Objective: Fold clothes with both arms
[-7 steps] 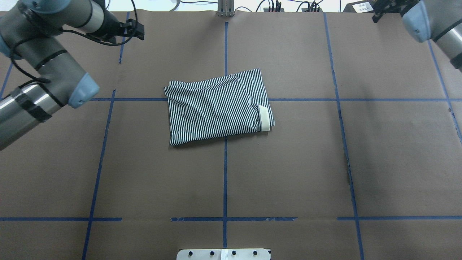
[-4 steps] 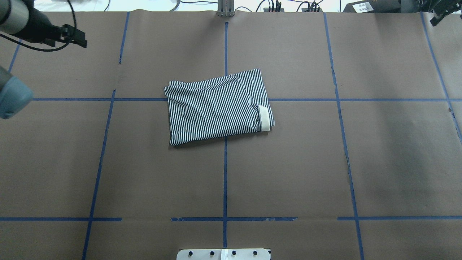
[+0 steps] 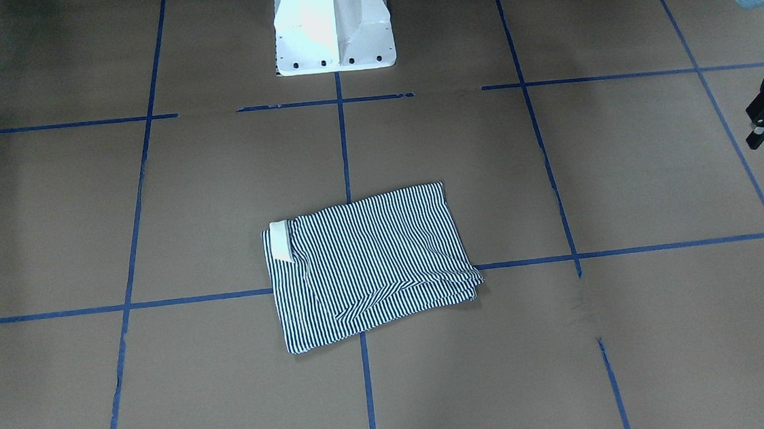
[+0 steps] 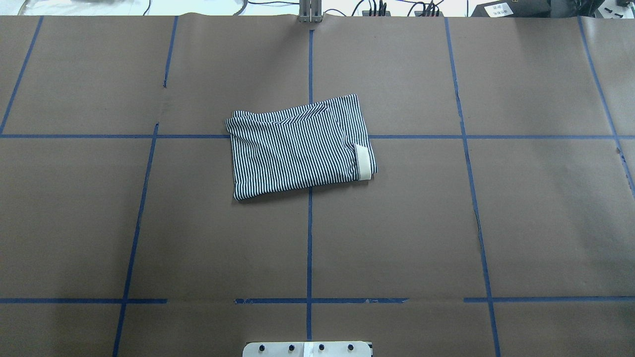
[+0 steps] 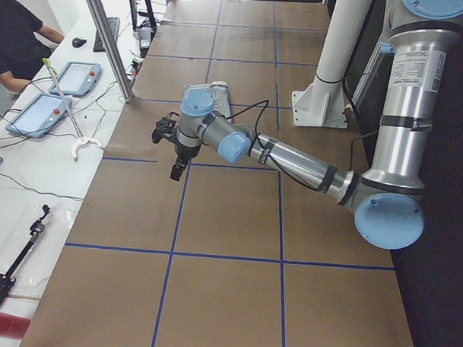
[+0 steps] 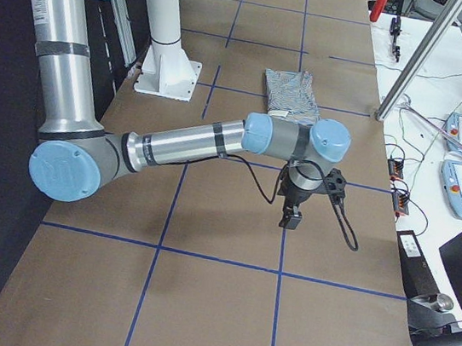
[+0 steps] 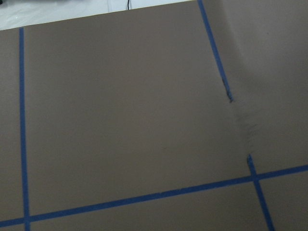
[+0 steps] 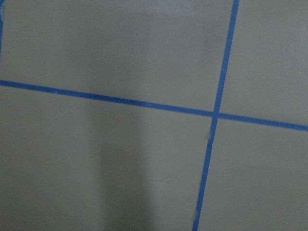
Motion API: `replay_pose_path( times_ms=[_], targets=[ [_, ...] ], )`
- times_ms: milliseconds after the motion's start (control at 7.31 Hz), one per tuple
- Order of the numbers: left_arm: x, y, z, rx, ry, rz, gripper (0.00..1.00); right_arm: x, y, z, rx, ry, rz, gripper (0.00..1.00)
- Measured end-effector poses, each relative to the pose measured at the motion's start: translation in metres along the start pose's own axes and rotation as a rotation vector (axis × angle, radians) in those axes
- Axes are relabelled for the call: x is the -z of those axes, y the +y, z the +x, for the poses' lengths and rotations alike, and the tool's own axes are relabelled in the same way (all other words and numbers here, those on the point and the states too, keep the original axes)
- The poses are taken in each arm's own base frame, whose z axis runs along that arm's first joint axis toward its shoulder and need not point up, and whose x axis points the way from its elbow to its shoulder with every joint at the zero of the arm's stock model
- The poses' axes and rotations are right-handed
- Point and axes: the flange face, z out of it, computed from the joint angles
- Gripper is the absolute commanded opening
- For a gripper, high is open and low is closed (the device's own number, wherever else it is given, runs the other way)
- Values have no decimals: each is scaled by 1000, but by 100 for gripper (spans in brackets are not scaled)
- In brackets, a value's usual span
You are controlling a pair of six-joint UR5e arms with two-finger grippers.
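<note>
At the middle of the desk point(image 4: 496, 223): striped polo shirt point(image 4: 297, 146), folded down to a compact, slightly skewed rectangle, flat on the brown paper and straddling the crossing of two blue tape point(image 4: 309, 248) lines. Cream collar point(image 4: 363, 161) peeking out at the edge on the robot's right, towards the near corner. Layered edges stacked along the far side. Judged from that shape: folding done or all but done, nothing loose to turn over.

Left arm point(image 5: 293, 157) raised high over bare desk far off to the robot's left, right arm point(image 6: 192, 146) likewise far off to the right. Both well apart from the shirt and absent from the overhead view. Probably held wide so as not to drag or shadow the stack.

Left jaws pointing down near a tape line, no cloth in them; how far open, impossible to tell from the small glimpse at the frame edge. Right jaws hanging above bare paper, also without cloth, seen only from the side camera, so opening not judged. Nothing but paper and tape in either wrist view.

Risk in any touch-up: thin layers, easy to skew with a one-sided tug; better both sides together.
</note>
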Motion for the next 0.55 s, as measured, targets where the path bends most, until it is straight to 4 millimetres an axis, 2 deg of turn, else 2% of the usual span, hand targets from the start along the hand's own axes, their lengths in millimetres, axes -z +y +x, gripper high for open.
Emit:
replay_pose_path(
  times_ms=[137,274,547],
  targets=[
    [4,18,-20,-22,-1,-10,100,-11,23,7,-6,-29,5,100],
    [4,29,-33,-24,-7,-16,100,-17,31,12,10,-30,24,100],
    [-17,44,-59,8,-22,-57,100,-34,37,29,6,-23,20,100]
  ],
)
